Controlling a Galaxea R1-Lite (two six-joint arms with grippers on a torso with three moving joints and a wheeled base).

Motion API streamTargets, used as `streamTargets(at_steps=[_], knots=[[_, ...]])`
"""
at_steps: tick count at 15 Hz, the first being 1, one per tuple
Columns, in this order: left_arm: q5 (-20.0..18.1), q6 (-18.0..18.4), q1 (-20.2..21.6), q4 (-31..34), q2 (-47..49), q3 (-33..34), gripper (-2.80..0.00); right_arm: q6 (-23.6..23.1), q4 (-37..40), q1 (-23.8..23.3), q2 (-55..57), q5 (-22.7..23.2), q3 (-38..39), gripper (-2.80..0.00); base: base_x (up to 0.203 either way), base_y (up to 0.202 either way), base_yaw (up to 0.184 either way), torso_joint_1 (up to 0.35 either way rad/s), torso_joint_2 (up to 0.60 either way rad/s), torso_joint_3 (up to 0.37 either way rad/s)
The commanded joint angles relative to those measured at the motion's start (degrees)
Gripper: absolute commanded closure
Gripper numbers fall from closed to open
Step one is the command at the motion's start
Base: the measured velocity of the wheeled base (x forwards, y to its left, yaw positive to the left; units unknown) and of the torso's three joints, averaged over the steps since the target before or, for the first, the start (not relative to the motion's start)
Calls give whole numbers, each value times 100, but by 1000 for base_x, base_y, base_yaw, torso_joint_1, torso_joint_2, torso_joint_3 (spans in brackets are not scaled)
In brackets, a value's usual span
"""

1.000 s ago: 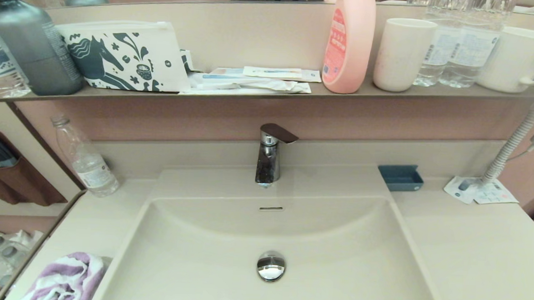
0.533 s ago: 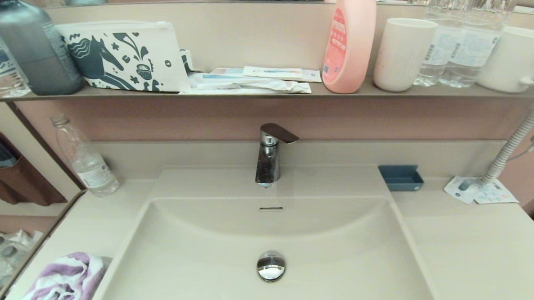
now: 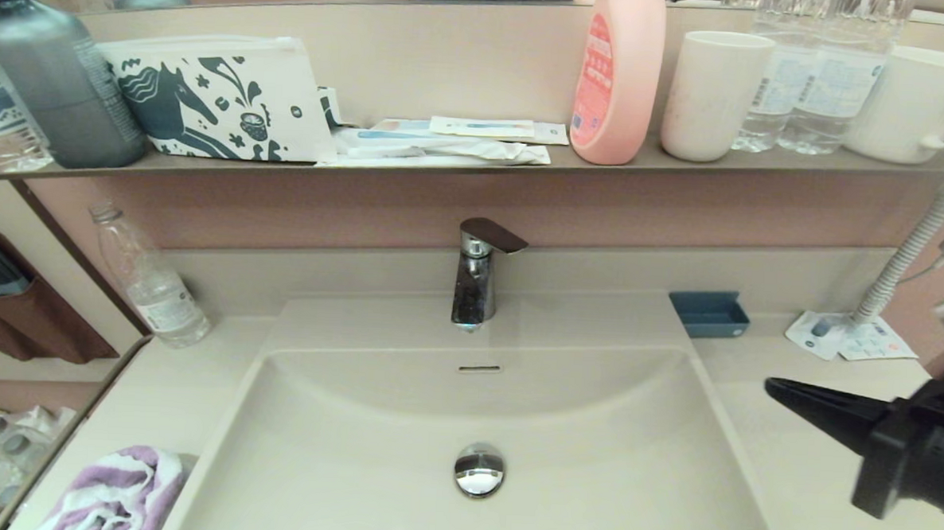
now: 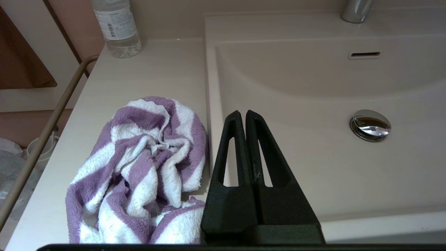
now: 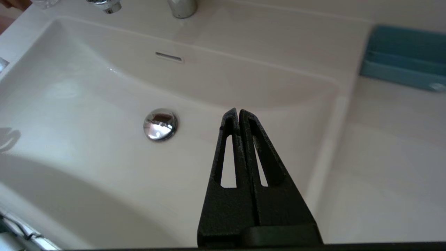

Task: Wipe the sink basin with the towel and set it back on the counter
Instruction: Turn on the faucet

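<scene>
The towel (image 4: 143,174), a soft terry cloth in purple and white stripes, is shown crumpled in a loose heap on the smooth cream-beige table (image 4: 153,69), just beside the left rim of the sink basin (image 3: 401,421). The basin is a broad rectangular bowl with rounded corners, fitted with a round chrome drain plug (image 3: 479,470) and a narrow overflow slot (image 3: 479,369) below a chrome tap (image 3: 475,277). The left hand (image 4: 243,113), black and wedge-shaped, is seen with its fingers pressed together, empty, near the towel at the basin's edge. The right hand (image 3: 773,386) is held above the right side of the table, fingers likewise together, pointing toward the basin. A grey-brown shelf (image 3: 444,168) of bottles and cups runs along the pink wall behind.
</scene>
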Motion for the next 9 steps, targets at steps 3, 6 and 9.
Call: streamTargets(at_steps=[3,6,9], knots=[[-2,0,2,2,-2,-5,0,-71,-1799,855,2613,-701,-536,0,0,0,0,0,0,0],[-2,0,2,2,-2,-5,0,-236,-3026,1453,3890,-1434,-1265,0,0,0,0,0,0,0],[-2,0,2,2,-2,-5,0,-652,-3565,1720,4514,-1823,-2079,0,0,0,0,0,0,0]])
